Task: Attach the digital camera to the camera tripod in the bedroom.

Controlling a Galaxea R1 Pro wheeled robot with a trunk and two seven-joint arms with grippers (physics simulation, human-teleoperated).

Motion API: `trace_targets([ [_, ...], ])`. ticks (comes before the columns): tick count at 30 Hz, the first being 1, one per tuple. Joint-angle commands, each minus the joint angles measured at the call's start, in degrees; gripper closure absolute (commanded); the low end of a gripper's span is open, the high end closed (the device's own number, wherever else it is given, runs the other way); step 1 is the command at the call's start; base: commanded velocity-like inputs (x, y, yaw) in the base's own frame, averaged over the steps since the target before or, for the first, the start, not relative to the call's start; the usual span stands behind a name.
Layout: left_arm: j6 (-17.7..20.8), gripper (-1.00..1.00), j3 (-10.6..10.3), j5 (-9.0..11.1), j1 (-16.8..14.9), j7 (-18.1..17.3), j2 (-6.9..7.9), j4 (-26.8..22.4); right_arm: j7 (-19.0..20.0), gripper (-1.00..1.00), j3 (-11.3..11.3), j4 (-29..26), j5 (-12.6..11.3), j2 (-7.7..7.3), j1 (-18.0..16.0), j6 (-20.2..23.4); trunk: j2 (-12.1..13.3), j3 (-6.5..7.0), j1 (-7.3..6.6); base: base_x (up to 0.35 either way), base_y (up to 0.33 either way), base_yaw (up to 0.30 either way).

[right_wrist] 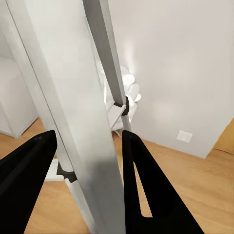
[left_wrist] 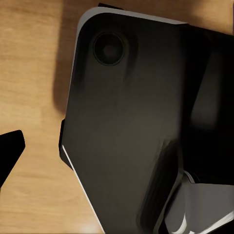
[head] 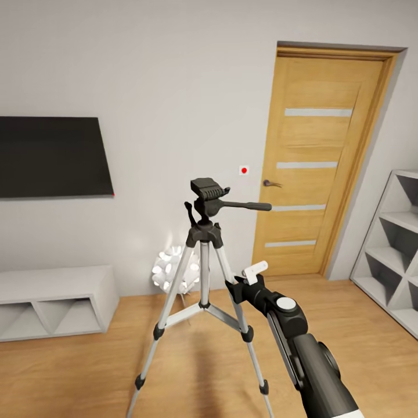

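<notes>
Right gripper [right_wrist: 87,165] closed on near-right leg of camera tripod [head: 204,255]; leg runs steeply upright between fingers. Left gripper's state: cannot tell.

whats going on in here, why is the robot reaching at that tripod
The robot stands in a bedroom facing the camera tripod on the wood floor. Its right gripper is closed, with a silver tripod leg between the two black fingers, so it already grips that leg. The tripod's black head is bare. The left wrist view is too dark to tell what that gripper is doing.
</notes>
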Motion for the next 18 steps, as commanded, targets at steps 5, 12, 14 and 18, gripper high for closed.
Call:
trace_targets([
  [5, -0.1, -1.0, 0.0, 0.4, 0.0, 0.0, -0.01, -0.1, 0.5, 1.0, 0.0, 0.6, 0.4, 0.07, -0.1, 0.2, 0.0, -0.06, 0.03, 0.111, 0.0, 0.0],
  [12, -0.1, -1.0, 0.0, 0.4, 0.0, 0.0, -0.01, -0.1, 1.8, 1.0, 0.0, 1.5, 0.4, 0.12, -0.1, 0.3, 0.0, -0.06, 0.03, 0.028, 0.0, 0.0],
  [14, -0.1, -1.0, 0.0, 0.4, 0.0, 0.0, -0.01, -0.1, 2.6, 1.0, 0.0, 1.7, 0.4, 0.24, -0.1, 0.3, 0.0, -0.06, 0.03, 0.006, 0.0, 0.0],
  [18, -0.1, -1.0, 0.0, 0.4, 0.0, 0.0, -0.01, -0.1, 3.3, 1.0, 0.2, 1.8, 0.4, 0.38, -0.1, 0.3, 0.0, -0.06, 0.03, 0.003, 0.0, 0.0],
])
